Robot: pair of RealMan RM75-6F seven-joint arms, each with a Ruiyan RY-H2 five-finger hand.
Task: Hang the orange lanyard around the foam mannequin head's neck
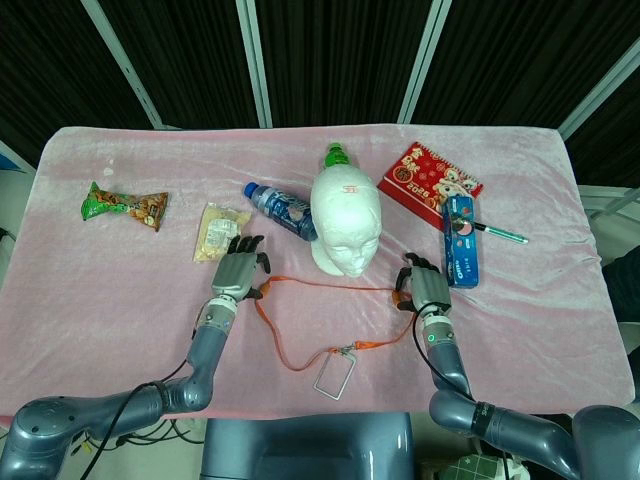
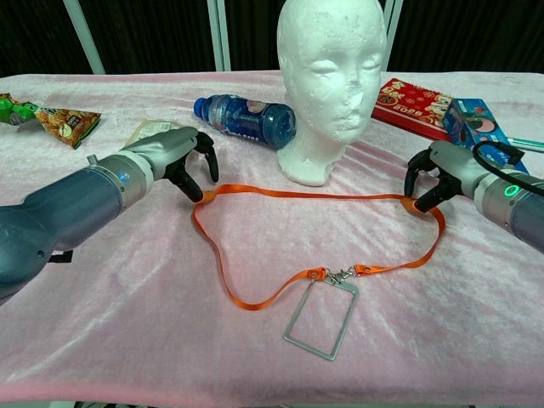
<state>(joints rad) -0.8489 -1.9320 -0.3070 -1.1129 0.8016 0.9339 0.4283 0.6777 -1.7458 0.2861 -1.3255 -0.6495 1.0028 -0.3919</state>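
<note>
Lanyard (image 2: 323, 197) flat on table, loop's long axis left-right before head (image 2: 327, 81). My left hand (image 2: 183, 157) curled at loop's left corner, grip unclear. Right hand (image 2: 432, 177) pinching right bend. Head just beyond.

A pink velvety cloth (image 1: 520, 300) covers the desk. At ten o'clock lie a green snack packet (image 1: 124, 206) and a pale wrapped snack (image 1: 218, 231); a blue plastic bottle (image 1: 281, 210) lies nearer centre; at two o'clock, a red calendar (image 1: 430, 180), blue box (image 1: 461, 240) and pen (image 1: 500, 233).
</note>
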